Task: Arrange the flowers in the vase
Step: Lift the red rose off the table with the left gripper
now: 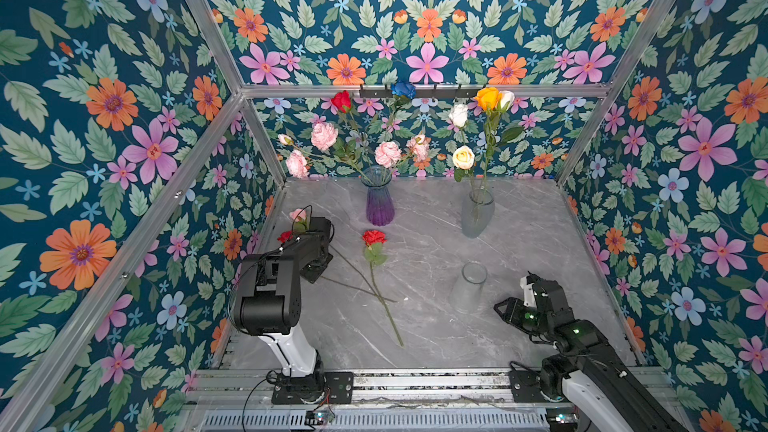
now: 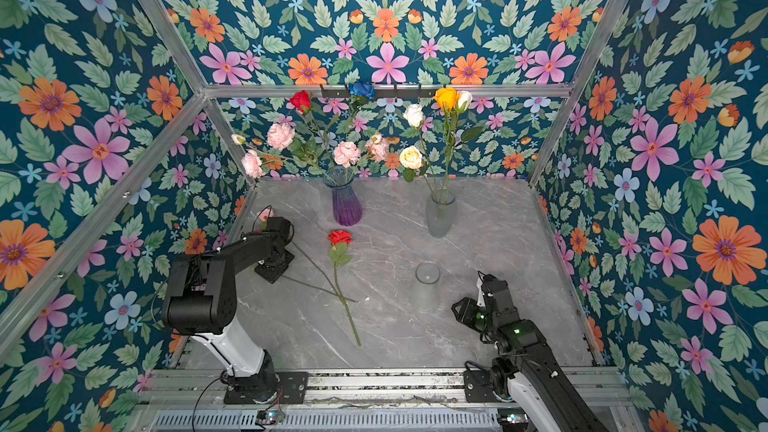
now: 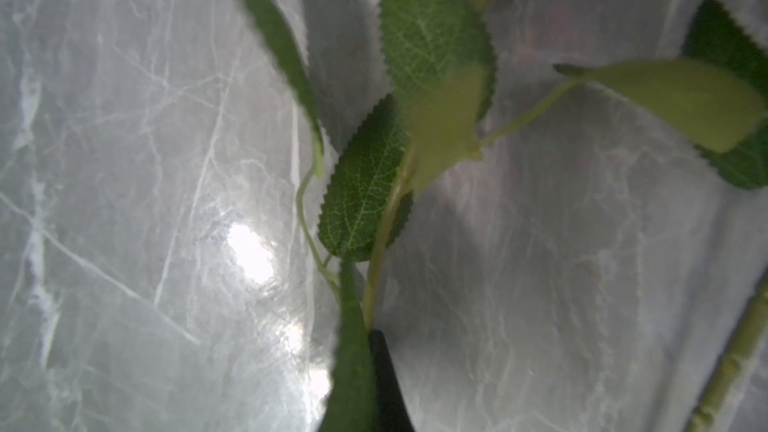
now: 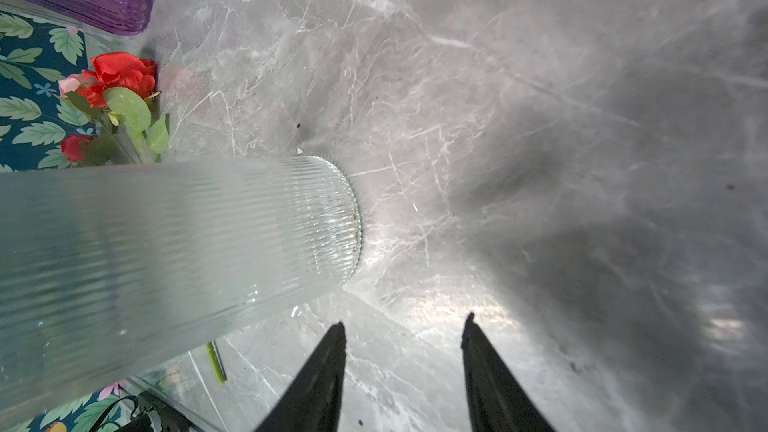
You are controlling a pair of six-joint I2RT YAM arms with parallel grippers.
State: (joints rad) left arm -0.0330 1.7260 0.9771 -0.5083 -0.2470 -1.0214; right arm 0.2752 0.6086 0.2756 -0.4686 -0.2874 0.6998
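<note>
We are seeing the left jaws pressed together on a leafy stem [image 3: 384, 234], which is running straight out from the dark fingertip [image 3: 388, 384] over the table [image 3: 124, 160]. Serrated leaves are fanning out just ahead of these jaws, and a bare stem [image 3: 730, 363] is lying off to one side of them. We cannot tell which bloom belongs to the pinched stem. In the top left view a pink bud [image 1: 298, 214] and a small red bloom [image 1: 285, 236] are showing just beyond these jaws, partly hidden by the left arm [image 1: 270, 284]. A fallen red rose [image 1: 374, 238] is lying flat on the table between the two pairs of jaws, nearer the left ones, its stem crossing other thin stems.

The right jaws are standing spread, with bare table showing between them. Just beside them, apart from the fingers, a ribbed clear vase [image 4: 166, 251] is standing upright.

Well beyond both pairs of jaws, at the back of the table, a purple vase [image 1: 379, 205] is holding pink carnations [image 1: 324, 136], an upright red rose [image 1: 341, 100] and a blue rose [image 1: 403, 89]. A frosted vase [image 1: 477, 214] is holding an orange rose [image 1: 488, 98], a white rose [image 1: 458, 115] and a cream rose [image 1: 463, 157].
</note>
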